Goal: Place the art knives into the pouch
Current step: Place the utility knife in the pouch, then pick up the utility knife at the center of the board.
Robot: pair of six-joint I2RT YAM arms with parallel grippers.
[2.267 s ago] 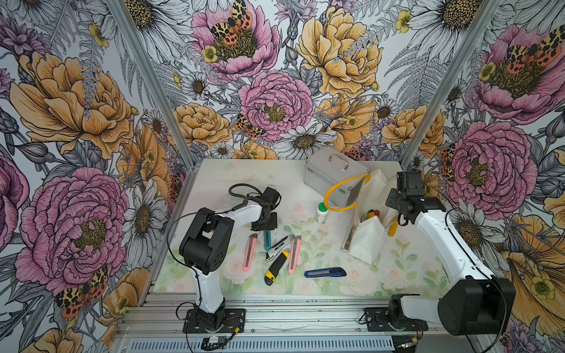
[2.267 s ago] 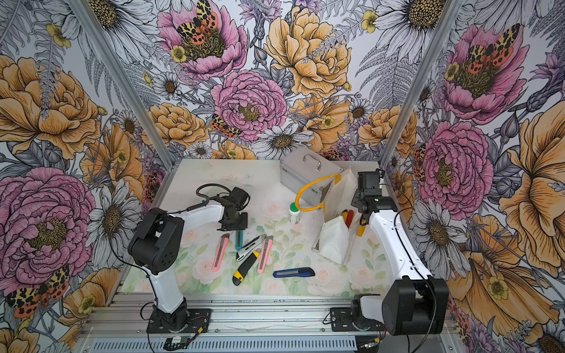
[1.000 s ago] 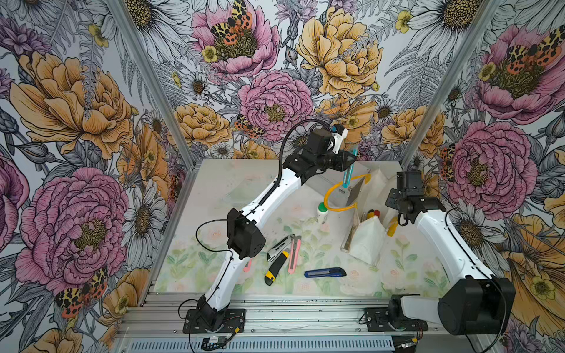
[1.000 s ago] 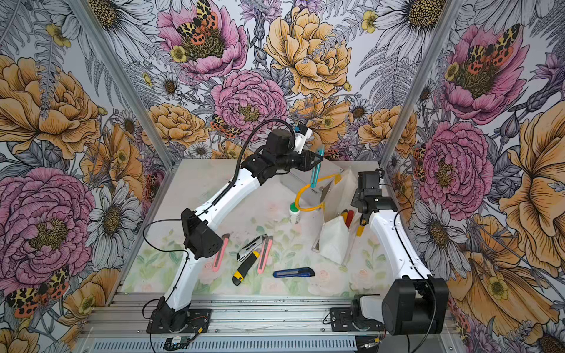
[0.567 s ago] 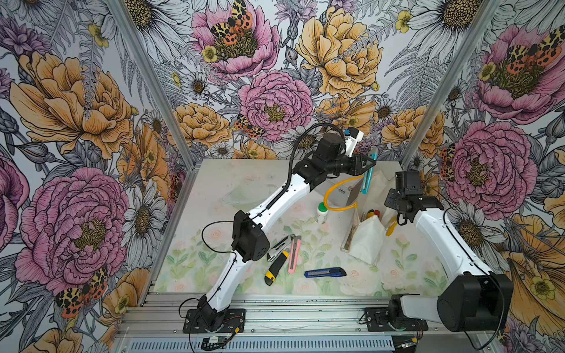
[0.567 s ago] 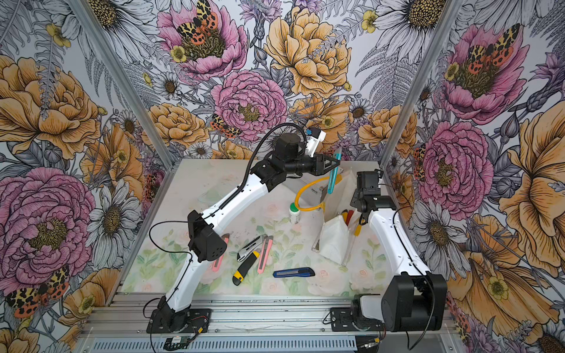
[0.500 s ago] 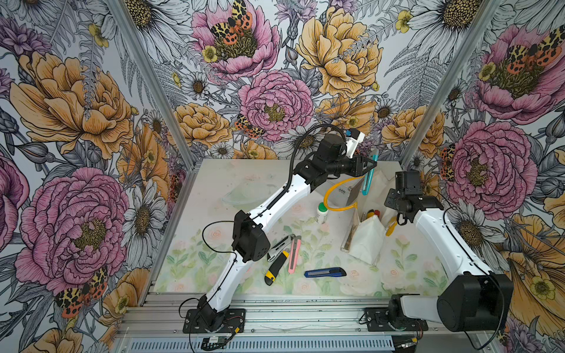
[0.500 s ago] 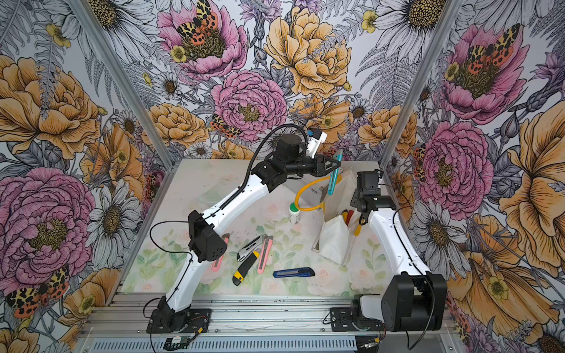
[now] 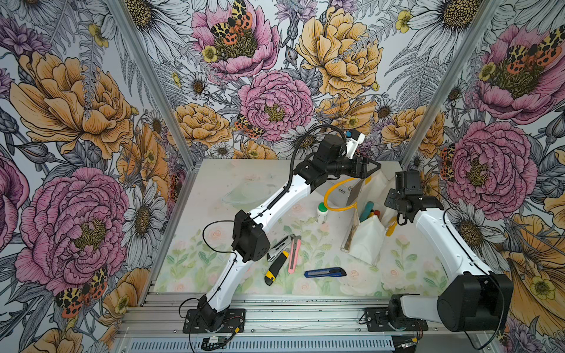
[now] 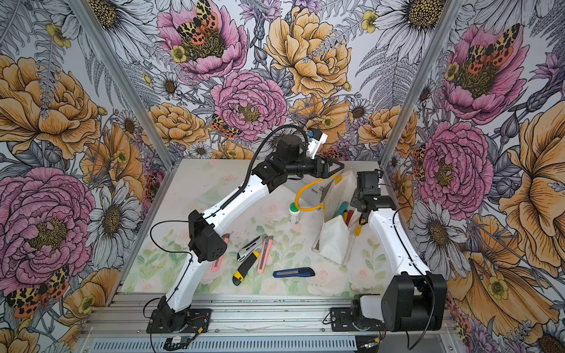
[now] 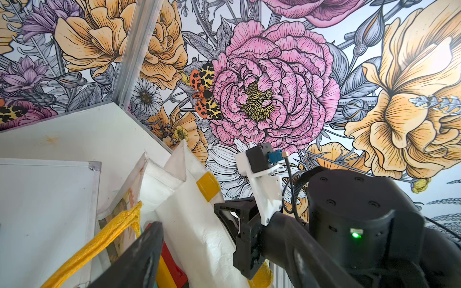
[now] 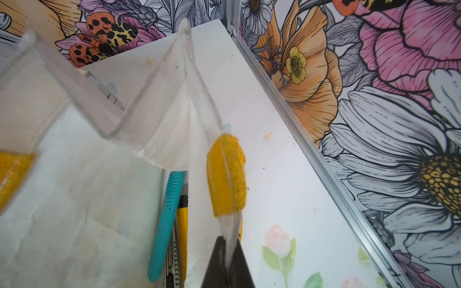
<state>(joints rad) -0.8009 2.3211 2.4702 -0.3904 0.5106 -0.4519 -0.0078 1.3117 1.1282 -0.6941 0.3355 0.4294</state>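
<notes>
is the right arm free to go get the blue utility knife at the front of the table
Probably not yet: the right gripper is shut on the rim of the white fabric pouch, holding it open. The blue utility knife itself lies uncovered.

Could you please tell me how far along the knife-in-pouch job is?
Done: a teal knife stands inside the pouch. In hand: the right gripper pinches the pouch's rim, holding it open; the left gripper hangs open and empty above it. Left: probably just pulling both arms away, unless the knives on the table, such as the blue knife, must follow.
</notes>
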